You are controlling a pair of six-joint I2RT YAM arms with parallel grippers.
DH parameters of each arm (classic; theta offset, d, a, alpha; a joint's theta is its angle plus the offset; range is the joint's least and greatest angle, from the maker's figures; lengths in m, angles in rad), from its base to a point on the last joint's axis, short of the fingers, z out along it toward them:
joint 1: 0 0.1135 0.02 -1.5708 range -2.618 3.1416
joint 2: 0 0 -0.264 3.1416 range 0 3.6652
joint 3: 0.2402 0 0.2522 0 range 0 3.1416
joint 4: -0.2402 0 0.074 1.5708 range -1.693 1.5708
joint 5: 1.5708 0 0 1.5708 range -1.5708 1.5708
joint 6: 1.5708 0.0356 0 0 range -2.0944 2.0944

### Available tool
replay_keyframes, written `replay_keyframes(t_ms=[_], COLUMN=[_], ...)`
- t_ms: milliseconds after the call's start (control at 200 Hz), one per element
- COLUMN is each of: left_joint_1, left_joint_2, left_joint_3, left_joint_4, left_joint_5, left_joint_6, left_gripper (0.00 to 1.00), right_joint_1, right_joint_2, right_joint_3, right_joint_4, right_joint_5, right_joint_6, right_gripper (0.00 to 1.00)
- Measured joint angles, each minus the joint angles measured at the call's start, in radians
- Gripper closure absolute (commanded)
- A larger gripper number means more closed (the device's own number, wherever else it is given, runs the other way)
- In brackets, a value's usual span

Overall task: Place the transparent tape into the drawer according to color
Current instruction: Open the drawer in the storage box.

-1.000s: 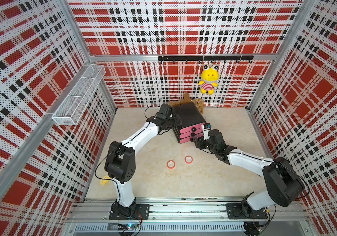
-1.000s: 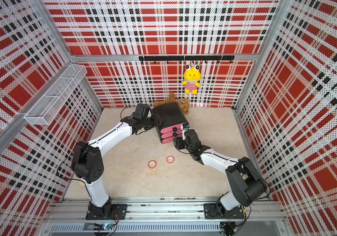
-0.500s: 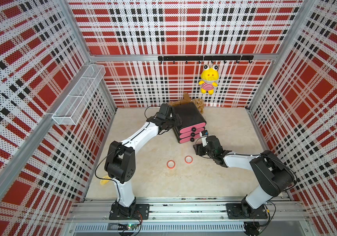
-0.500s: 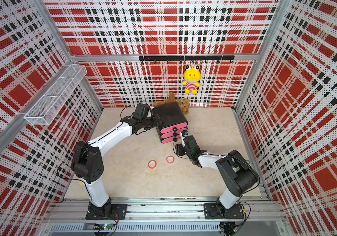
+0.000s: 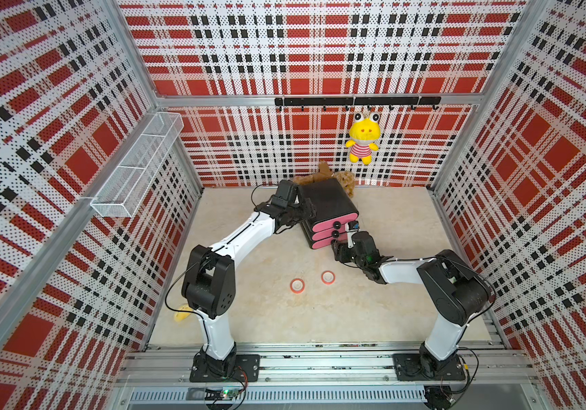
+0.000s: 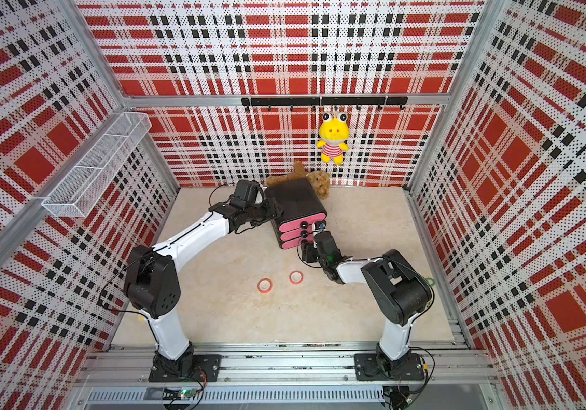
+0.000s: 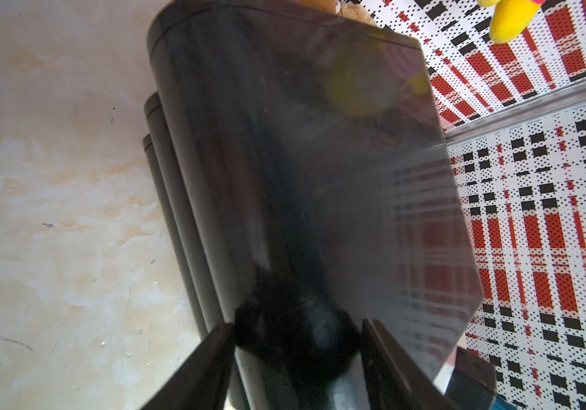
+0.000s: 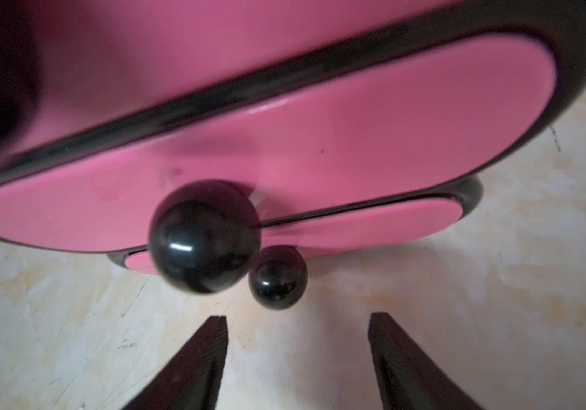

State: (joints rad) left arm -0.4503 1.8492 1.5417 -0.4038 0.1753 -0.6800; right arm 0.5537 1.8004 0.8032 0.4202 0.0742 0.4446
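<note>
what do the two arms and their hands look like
Both the left arm and right arm have glossy white link shells between bulky black joint housings, with thin black cables looping alongside. The left hand and right hand each end in two dark tapered fingers; the right one's inner faces look ribbed.

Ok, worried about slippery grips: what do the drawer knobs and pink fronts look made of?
Knobs: glossy black, likely hard plastic or lacquered wood, judging by sharp white highlights. Pink fronts: smooth semi-gloss plastic or painted board, showing a soft sheen.
</note>
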Motion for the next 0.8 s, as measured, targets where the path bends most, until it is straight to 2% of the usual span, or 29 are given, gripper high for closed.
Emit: replay_keyframes(t_ms=[616,802], left_joint_1=[0.009,0.012], left_joint_2=[0.002,0.003], left_joint_3=[0.000,0.000], left_joint_4=[0.000,0.002], left_joint_5=[0.023,0.030], left_joint_6=[0.001,0.002], left_gripper=[0.37,0.37], right_joint_1=[0.000,0.000], right_joint_2=[0.071,0.084], right_joint_3=[0.023,0.042], right_joint_4=[0.049,0.049], right_joint_5=[0.019,0.014], right_joint_6=[0.005,-0.007], right_gripper=[0.30,0.34])
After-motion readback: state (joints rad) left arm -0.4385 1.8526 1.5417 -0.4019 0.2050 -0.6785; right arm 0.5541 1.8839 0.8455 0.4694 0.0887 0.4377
